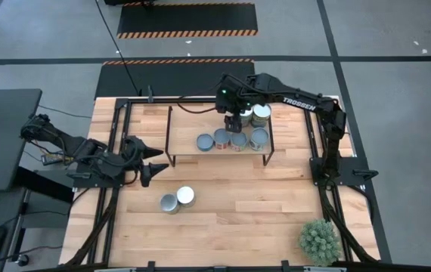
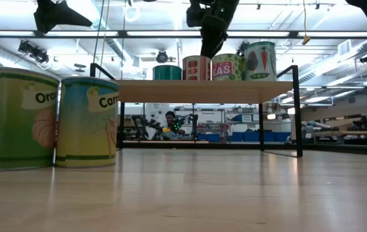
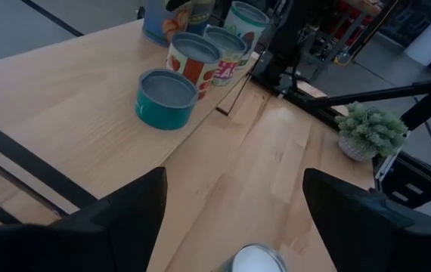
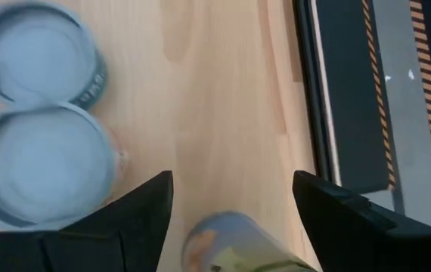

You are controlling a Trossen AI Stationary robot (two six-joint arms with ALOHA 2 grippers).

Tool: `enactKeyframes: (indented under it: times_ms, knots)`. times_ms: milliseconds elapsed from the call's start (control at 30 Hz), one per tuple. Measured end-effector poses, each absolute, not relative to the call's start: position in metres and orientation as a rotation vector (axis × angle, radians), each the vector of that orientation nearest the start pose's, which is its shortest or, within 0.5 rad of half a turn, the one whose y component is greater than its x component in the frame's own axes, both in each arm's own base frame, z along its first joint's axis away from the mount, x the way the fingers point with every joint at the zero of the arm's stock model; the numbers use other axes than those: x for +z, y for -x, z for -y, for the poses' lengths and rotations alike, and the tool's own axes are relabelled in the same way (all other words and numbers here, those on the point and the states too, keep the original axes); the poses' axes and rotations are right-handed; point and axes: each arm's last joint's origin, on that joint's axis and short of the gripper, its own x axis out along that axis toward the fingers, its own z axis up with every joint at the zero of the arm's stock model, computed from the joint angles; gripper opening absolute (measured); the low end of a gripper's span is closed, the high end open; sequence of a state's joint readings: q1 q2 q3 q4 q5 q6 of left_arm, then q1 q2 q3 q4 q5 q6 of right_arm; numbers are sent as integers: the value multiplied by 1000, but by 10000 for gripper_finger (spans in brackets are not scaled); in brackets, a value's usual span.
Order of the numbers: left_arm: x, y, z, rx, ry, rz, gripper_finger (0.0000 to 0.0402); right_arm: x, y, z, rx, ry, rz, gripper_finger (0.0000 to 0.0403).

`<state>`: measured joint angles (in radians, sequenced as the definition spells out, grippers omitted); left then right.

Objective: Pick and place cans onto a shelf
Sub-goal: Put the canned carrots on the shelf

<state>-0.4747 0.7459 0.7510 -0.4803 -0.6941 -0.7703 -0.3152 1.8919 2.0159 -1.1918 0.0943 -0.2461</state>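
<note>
Several cans (image 1: pixel 231 140) stand upright on the light-wood shelf (image 1: pixel 193 121); the low view shows them in a row (image 2: pixel 227 66) on its board (image 2: pixel 203 91). Two more cans (image 1: pixel 178 199) stand on the table, large at the low view's left (image 2: pixel 48 119). My right gripper (image 1: pixel 233 123) holds a can over the shelf's far right part. In its wrist view (image 4: pixel 233 181) that can (image 4: pixel 234 242) shows between the fingers. My left gripper (image 1: pixel 151 162) is open and empty, left of the shelf and above the table cans (image 3: pixel 253 261).
A green spiky potted plant (image 1: pixel 320 240) stands at the table's near right corner. The shelf's thin black legs (image 2: pixel 296 109) stand on the tabletop. Bare wood lies between the two table cans and the plant. A person shows far behind the table (image 2: pixel 169 122).
</note>
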Motion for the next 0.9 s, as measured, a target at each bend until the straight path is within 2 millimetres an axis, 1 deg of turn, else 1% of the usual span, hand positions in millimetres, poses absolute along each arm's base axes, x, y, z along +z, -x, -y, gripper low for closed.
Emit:
enactKeyframes:
  times_ms: [167, 367, 467, 600, 667, 800, 900]
  knots:
    - [302, -143, 54, 311, 496, -315, 313, 365, -372, 106, -151, 52, -1046, 278]
    - [301, -142, 55, 273, 497, -352, 313, 380, -385, 77, -87, 78, -921, 278]
    - [300, -142, 55, 268, 495, -360, 313, 384, -391, 63, -47, 72, -862, 284]
    - [300, -142, 55, 262, 470, -366, 313, 384, -401, 41, 31, 37, -800, 310]
    - [300, -142, 55, 257, 453, -368, 313, 380, -409, 29, 58, 33, -772, 329]
    - [300, -141, 55, 249, 437, -381, 313, 370, -419, 4, 109, 41, -765, 369]
    - [299, -141, 55, 230, 427, -395, 313, 361, -425, -16, 126, 68, -781, 391]
